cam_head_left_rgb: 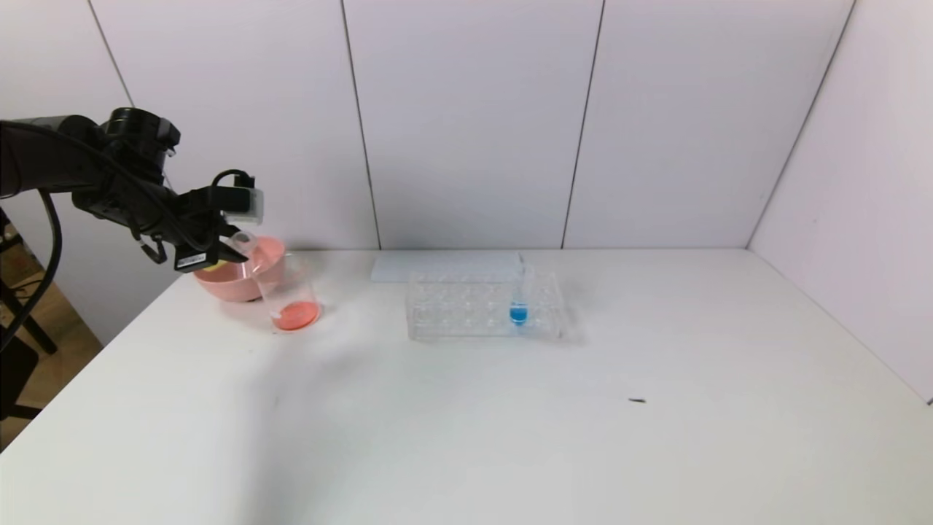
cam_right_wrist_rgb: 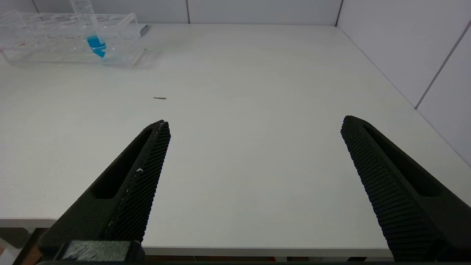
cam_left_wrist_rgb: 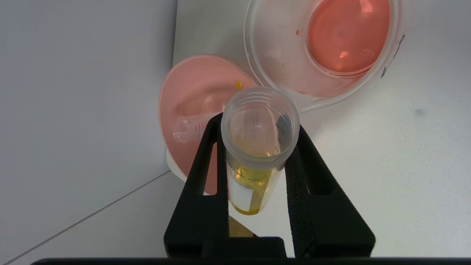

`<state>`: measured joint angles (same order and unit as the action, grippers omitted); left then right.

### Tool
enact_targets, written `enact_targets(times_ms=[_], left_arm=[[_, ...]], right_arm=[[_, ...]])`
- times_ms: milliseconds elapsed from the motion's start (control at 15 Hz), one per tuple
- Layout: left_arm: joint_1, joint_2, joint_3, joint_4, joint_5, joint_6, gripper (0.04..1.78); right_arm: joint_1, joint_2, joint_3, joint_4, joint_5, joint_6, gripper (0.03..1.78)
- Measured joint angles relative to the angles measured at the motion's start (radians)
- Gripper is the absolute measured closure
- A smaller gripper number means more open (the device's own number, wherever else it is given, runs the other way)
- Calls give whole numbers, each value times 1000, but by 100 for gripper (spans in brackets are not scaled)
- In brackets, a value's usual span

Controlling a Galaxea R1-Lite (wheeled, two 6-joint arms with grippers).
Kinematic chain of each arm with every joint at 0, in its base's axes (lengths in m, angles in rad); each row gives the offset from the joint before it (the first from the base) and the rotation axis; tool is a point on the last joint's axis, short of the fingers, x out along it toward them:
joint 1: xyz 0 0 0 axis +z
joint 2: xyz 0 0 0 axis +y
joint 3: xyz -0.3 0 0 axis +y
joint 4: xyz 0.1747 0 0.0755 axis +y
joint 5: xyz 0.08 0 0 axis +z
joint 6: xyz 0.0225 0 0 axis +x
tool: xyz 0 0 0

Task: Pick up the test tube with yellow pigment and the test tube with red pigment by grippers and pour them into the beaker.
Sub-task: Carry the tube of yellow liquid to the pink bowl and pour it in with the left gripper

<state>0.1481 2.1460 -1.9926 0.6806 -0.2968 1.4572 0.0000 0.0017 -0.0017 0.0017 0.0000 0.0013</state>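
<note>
Above the pink bowl (cam_left_wrist_rgb: 191, 95): left gripper (cam_left_wrist_rgb: 257, 162) clamps the yellow-pigment test tube (cam_left_wrist_rgb: 254, 154).
Beaker (cam_left_wrist_rgb: 323, 48) already holds red; yellow unpoured; right gripper (cam_right_wrist_rgb: 254, 147) idle, jaws apart.

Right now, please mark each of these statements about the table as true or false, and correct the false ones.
1. The left gripper is shut on the slim clear test tube with yellow pigment. True.
2. The small clear cylindrical beaker is dry and empty. False: red-orange liquid covers its bottom.
3. The clear rectangular tube rack holds one tube with blue liquid. True.
4. The right gripper is closed on a red tube. False: its fingers are wide apart above bare table, holding nothing.
5. The round pink bowl is empty. False: a clear empty tube lies in it.
</note>
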Motion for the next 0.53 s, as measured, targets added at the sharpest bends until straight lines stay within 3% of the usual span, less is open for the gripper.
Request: enact_targets(times_ms=[533], left_arm=[[-16, 4, 0, 12, 46, 4, 136]], right_arm=[[0, 0, 0, 0, 0, 0, 11]])
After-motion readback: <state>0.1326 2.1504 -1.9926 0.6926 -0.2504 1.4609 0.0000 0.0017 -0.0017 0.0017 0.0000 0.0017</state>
